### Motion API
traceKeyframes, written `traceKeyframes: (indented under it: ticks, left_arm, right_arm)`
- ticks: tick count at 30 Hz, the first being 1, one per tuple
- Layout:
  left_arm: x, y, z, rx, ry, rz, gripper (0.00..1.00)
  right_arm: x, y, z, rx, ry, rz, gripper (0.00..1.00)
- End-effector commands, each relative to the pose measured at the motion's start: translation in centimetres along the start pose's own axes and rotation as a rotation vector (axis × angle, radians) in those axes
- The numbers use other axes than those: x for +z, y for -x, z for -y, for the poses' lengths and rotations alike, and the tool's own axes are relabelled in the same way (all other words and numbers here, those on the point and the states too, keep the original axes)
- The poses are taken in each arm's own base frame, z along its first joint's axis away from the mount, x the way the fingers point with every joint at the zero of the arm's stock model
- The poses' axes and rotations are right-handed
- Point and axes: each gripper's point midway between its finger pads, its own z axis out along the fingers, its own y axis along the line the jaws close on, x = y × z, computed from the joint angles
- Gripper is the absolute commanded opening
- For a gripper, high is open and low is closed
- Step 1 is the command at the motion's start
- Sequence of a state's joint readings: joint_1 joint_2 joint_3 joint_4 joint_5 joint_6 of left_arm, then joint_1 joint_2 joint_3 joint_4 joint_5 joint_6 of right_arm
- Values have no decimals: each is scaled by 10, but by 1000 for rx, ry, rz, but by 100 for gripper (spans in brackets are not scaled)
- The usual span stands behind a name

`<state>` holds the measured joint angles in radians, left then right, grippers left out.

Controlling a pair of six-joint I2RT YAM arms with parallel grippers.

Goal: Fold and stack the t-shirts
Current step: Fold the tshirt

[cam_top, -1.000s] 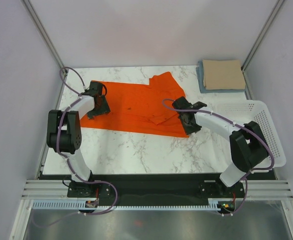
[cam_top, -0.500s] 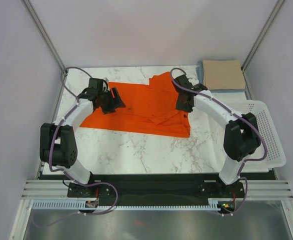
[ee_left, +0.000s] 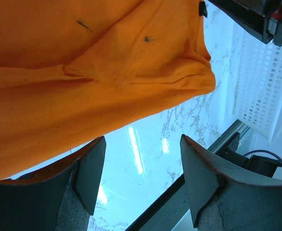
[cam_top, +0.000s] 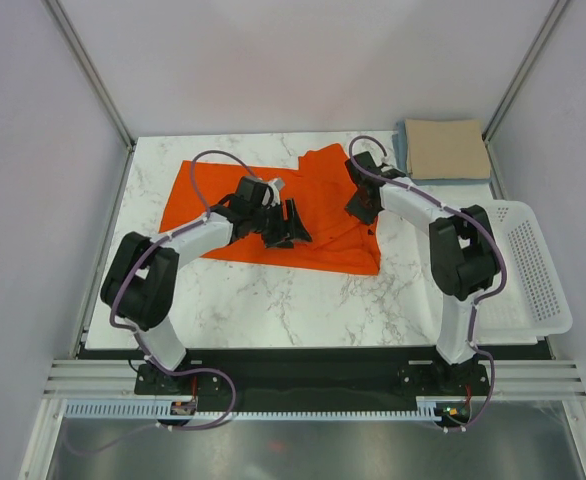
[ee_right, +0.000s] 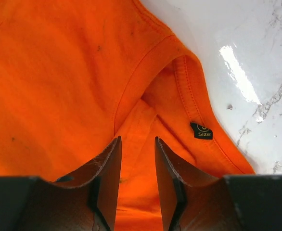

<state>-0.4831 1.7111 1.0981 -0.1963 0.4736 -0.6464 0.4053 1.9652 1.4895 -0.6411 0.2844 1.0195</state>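
A white marble table (cam_top: 273, 300) stands boxed in by plain pale walls (cam_top: 293, 60) — metal struts (cam_top: 88, 70) rise behind its far corners. A white basket (cam_top: 533, 260) overhangs the table's right edge — overhead light glints on the marble.

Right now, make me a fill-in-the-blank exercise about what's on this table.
1. The spread-out t-shirt is ____.
2. The folded tan t-shirt lies on a ____ one.
3. The white basket stands beside the ____ arm.
4. The left tool hangs over the spread-out t-shirt with its jaws ____.
Missing words: orange; light blue; right; open.
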Motion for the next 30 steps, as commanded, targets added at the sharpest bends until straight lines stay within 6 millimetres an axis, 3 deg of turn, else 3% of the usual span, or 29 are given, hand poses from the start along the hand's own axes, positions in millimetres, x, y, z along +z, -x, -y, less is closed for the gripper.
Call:
traceKeyframes:
  ticks: [1,7,14,16,18,21,25,30]
  left_arm:
    - [10,13,-3,-38,-14,40,70]
    - [21,11,-25,-77,30,22,70]
    - [-1,28,-69,-171,71,67,70]
    - [-7,32,-79,-170,84,80,70]
    - [-13,33,-101,-190,155,92,70]
    - [-15,31,-113,-211,187,98,70]
    - [-13,23,-129,-228,249,96,70]
    - [-15,24,-133,-221,274,108,70]
  right_arm:
    - [11,10,-9,98,11,16,41]
    - [26,11,1,113,-25,30,41]
    - [36,11,4,115,-41,40,38]
    - [38,10,3,120,-35,31,36]
    - [38,11,1,129,-29,33,29]
    - [33,14,-3,141,-10,38,20]
    - [28,20,-9,157,9,50,20]
    - [33,22,-18,164,27,41,11]
